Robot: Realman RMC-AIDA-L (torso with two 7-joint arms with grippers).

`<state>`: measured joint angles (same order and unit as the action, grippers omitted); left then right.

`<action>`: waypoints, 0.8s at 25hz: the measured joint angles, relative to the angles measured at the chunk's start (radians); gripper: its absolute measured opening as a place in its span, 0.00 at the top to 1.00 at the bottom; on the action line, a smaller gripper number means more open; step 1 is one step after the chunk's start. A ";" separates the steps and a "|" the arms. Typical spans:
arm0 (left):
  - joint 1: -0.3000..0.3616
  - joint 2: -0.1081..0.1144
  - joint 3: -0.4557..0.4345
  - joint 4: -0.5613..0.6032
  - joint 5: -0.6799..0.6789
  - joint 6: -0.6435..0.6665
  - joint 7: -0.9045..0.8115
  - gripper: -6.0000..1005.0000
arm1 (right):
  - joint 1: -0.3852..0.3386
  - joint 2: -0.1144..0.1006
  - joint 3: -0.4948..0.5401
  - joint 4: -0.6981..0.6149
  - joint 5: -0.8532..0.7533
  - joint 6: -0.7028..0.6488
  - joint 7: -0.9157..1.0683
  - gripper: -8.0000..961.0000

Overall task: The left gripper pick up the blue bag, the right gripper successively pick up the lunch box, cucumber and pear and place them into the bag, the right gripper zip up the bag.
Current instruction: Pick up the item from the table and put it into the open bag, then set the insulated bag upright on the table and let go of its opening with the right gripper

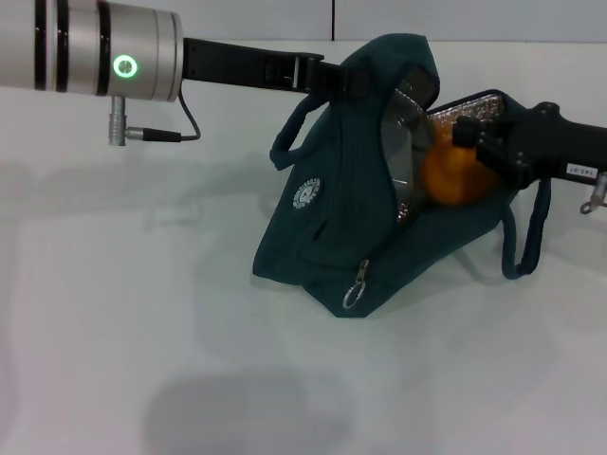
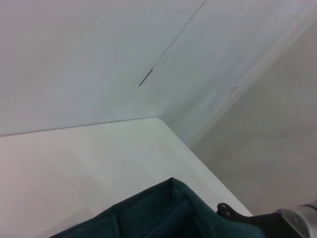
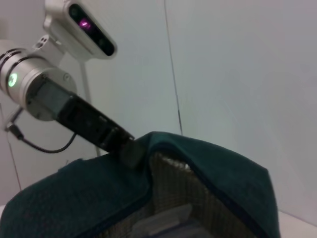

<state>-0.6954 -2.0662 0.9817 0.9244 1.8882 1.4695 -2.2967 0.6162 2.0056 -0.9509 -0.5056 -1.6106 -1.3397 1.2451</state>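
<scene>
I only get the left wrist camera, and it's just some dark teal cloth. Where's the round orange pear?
Observer: The head view shows the round orange pear in the open mouth of the dark teal fabric bag, with the right gripper at it.
Operator: Who's holding the bag up?
Observer: The left gripper, gripping its top edge.
Operator: Anything inside already?
Observer: The right wrist view shows a clear plastic lunch box against the silver foil lining.
</scene>
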 joint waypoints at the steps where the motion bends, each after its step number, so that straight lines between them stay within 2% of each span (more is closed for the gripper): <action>1: 0.000 0.000 0.000 0.000 0.000 0.000 -0.001 0.94 | -0.003 -0.003 0.003 -0.001 0.000 -0.002 0.015 0.85; 10: 0.000 0.000 -0.008 -0.001 0.000 0.000 -0.003 0.94 | -0.050 -0.017 -0.009 -0.124 -0.038 -0.102 0.203 0.84; 20: 0.001 0.000 -0.008 -0.008 0.003 0.001 -0.003 0.94 | -0.149 -0.047 0.029 -0.292 -0.027 -0.243 0.234 0.52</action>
<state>-0.6942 -2.0658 0.9739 0.9159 1.8916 1.4710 -2.3000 0.4669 1.9584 -0.9224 -0.7975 -1.6372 -1.5824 1.4792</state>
